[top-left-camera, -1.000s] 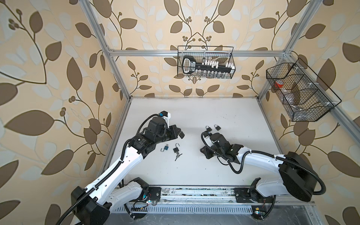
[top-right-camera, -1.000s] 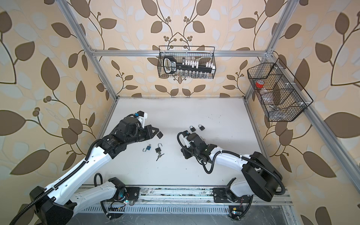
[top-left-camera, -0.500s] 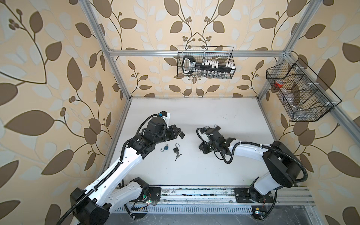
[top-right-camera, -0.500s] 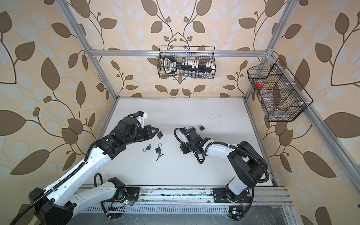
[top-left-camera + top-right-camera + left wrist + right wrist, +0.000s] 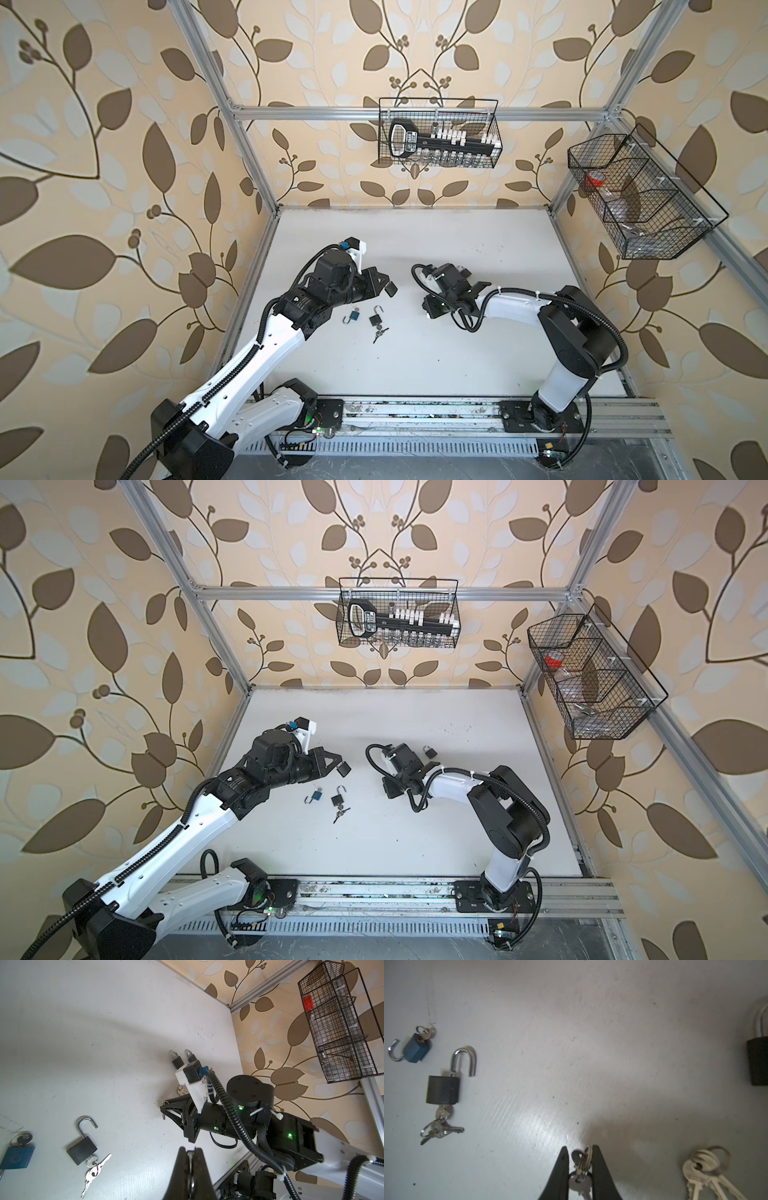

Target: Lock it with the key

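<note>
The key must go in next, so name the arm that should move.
Right: the right end effector is shut on a key bunch, ready to bring over; the left end effector only holds the black padlock.

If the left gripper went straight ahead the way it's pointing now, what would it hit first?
Probably the right gripper, shut on a key bunch. The left gripper, shut on a small padlock, aims toward it with nothing between them. Heights are unclear; it might pass above.
</note>
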### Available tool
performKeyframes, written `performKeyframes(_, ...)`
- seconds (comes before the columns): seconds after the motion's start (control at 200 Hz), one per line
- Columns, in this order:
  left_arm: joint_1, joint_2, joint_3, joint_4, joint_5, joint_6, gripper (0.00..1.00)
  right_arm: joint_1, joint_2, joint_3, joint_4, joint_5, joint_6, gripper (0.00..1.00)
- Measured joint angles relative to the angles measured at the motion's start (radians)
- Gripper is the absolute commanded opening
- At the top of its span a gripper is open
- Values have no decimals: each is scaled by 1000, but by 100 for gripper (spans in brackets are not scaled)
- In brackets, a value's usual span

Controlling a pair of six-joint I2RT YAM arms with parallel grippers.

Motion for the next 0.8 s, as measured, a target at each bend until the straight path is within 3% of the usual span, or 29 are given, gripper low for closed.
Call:
performKeyframes(0.475,0,6,0,-1,-1,0,0,-31,23,20,-13,20,2,0)
performKeyframes(0.59,0,5,0,-2,-1,0,0,-34,30,29,-14,19,2,9)
performKeyframes(0.8,0,4,0,-2,-5,0,0,-37,37,37,-16,19,2,16)
